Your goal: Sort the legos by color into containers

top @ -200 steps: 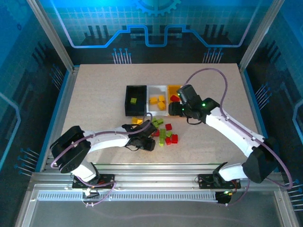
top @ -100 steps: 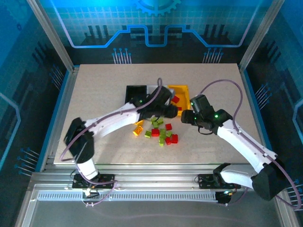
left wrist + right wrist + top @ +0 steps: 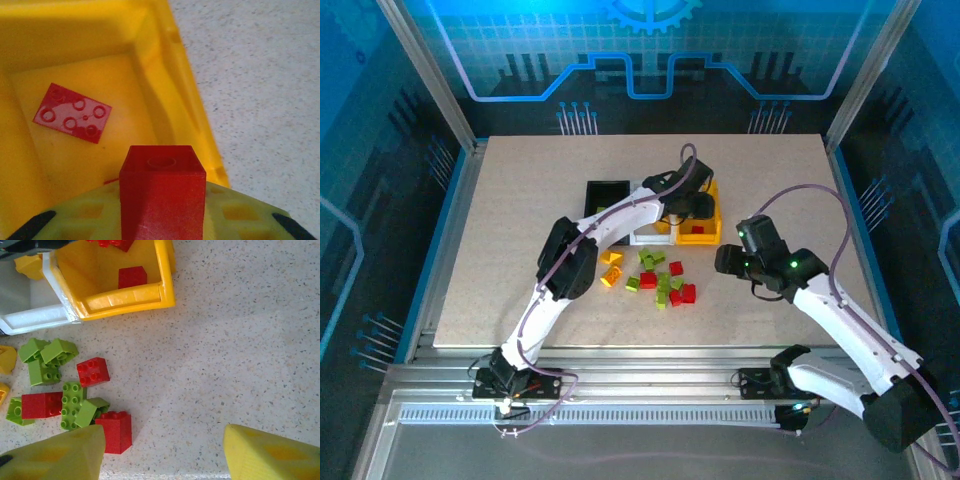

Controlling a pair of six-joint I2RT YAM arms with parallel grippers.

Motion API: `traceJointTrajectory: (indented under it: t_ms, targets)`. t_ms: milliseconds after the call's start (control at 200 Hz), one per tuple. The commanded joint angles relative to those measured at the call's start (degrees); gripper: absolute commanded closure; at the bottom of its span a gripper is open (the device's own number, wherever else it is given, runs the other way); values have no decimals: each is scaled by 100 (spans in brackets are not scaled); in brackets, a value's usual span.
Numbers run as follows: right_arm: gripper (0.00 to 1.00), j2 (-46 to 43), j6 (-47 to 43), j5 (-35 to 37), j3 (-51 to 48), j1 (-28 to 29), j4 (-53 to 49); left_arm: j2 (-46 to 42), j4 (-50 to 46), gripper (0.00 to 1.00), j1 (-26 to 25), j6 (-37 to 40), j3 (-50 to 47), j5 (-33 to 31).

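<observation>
Blue-lit enclosure around a speckled beige counter point(image 3: 520, 200). Toward the far edge, at the centre, a row of three: black container point(image 3: 592, 198), white container point(image 3: 642, 238), yellow container point(image 3: 703, 236). Just nearer, at the counter's middle, loose legos point(image 3: 662, 278) in red, green and yellow-orange. Left arm stretched long from the near-left corner, elbow raised, left end effector point(image 3: 692, 208) over the yellow container. At its fingers point(image 3: 80, 220), a red block point(image 3: 162, 190) above the container's floor, a flat red plate point(image 3: 72, 113) lying inside. Pinched or let go: cannot tell. Right arm bent in from the near-right corner, right end effector point(image 3: 162, 450) spread wide over bare counter, nothing between, near the yellow container's near-right corner.
</observation>
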Motion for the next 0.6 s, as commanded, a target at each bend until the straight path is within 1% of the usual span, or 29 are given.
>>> traceJointTrajectory:
  t_ms: [0, 100, 155, 265, 410, 450, 520, 595]
  targets:
    - [35, -125, 112, -123, -35, -90, -105, 63, -282, 42, 10, -177, 417, -81]
    - [34, -116, 109, -264, 0, -97, -48, -111, -229, 22, -13, -215, 312, 18]
    - [33, -92, 120, -276, 20, -95, -39, -380, -67, 15, -22, -232, 60, 67]
    - [33, -29, 107, -245, 74, -100, -42, -1232, 366, 12, -60, -297, -857, 169]
    - [33, 83, 82, -290, 84, -117, 9, -2688, 987, 10, -102, -448, -2803, 192]
    - [33, 131, 79, -337, 68, -120, 56, -3050, 993, 8, -107, -460, -3288, 144]
    - [34, 237, 70, -397, 67, -127, 115, -3699, 913, 1, -102, -418, -4106, -4]
    - [34, 337, 66, -448, 74, -126, 175, -4367, 696, 1, -100, -386, -4900, -255]
